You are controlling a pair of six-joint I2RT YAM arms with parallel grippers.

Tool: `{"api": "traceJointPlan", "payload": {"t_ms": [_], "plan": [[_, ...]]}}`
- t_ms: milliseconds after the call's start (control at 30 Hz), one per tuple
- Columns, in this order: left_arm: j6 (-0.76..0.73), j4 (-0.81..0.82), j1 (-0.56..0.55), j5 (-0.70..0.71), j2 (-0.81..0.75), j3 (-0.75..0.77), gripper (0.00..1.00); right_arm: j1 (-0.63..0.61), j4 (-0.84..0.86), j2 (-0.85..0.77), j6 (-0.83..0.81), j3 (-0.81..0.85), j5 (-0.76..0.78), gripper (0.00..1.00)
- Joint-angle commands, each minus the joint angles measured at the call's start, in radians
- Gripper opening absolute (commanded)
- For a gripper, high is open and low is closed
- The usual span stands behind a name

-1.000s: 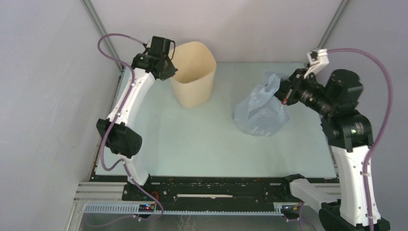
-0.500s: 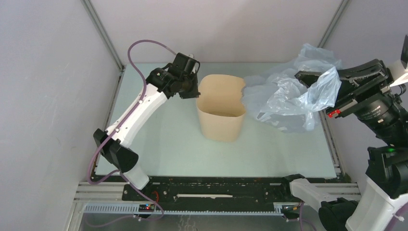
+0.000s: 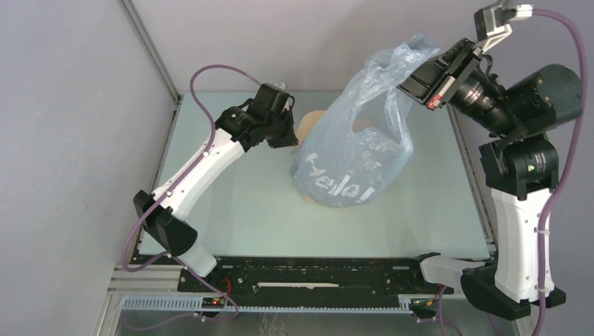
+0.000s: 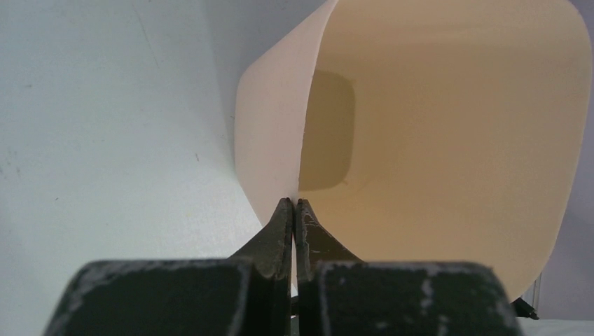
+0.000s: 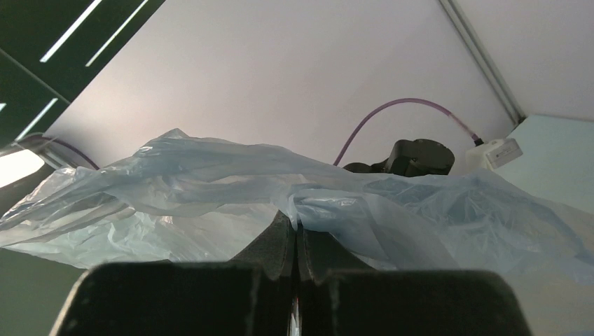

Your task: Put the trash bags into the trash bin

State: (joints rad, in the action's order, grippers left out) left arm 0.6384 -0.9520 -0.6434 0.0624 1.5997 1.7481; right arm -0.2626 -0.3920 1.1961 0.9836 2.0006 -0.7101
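1. Bench (image 3: pixel 245 210): pale green top between grey walls, with frame posts at the far corners. In the overhead view there is open surface in front of the bin, and to its right as far as the right arm's column.
2. Trash bag (image 3: pixel 350 168): pale blue, translucent, with white lettering. It hangs in the air from the right hand, and its top edge is held high above the bench. Overhead, its body covers most of the bin; whether its bottom sits inside the rim cannot be told. The right wrist view shows crumpled film spread across the lower half of the frame, with the grey wall above it.
3. Trash bin (image 3: pixel 307 126): cream, standing mid-bench. Overhead, only a strip of rim shows to the left of the bag. The left wrist view shows what the overhead view hides: the inner walls and the base.
4. Right hand (image 3: pixel 415 80): raised high above the bench, just right of the bin, with its fingers clenched on a fold of the bag's upper edge.
5. Left hand (image 4: pixel 294 203): at the bin's left rim, pinching the wall with one finger inside and one outside.
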Motion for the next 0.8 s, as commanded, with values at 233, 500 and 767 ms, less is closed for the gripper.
{"api": "traceJointPlan", "payload": {"t_ms": [233,500,767], "plan": [[0.034,0.076,-0.02,-0.086,-0.054,-0.013,0.0,-0.04,0.042,0.157,0.054,0.297,0.007,0.0],[0.028,0.076,-0.02,-0.107,-0.037,0.017,0.04,0.023,-0.028,0.067,-0.001,0.076,0.032,0.0],[0.024,0.075,-0.02,-0.111,-0.025,0.028,0.04,0.068,-0.243,0.069,-0.226,0.091,0.096,0.0]]}}
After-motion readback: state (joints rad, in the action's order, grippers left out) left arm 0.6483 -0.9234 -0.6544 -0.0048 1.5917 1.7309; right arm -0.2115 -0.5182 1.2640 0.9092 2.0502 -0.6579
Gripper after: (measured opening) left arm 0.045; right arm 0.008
